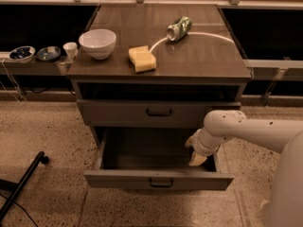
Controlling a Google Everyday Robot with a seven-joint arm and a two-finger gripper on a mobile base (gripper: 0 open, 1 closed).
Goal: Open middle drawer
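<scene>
The middle drawer [158,179] is a grey-brown flat front with a small dark bar handle. It stands pulled well out of the cabinet, and its dark inside shows. Above it the upper drawer [159,112] is closed. The lowest drawer is hidden under the pulled-out one. My gripper [194,150] is on the end of the white arm that comes in from the right. It hangs over the right side of the open drawer's inside, behind the front panel. Its two yellowish fingertips are apart and hold nothing.
On the cabinet top [208,60] stand a white bowl [97,42], a yellow sponge [142,58] and a lying green can [179,28]. Small bowls and a cup [70,50] sit on a ledge at the left. A black pole [21,186] lies on the floor at the lower left.
</scene>
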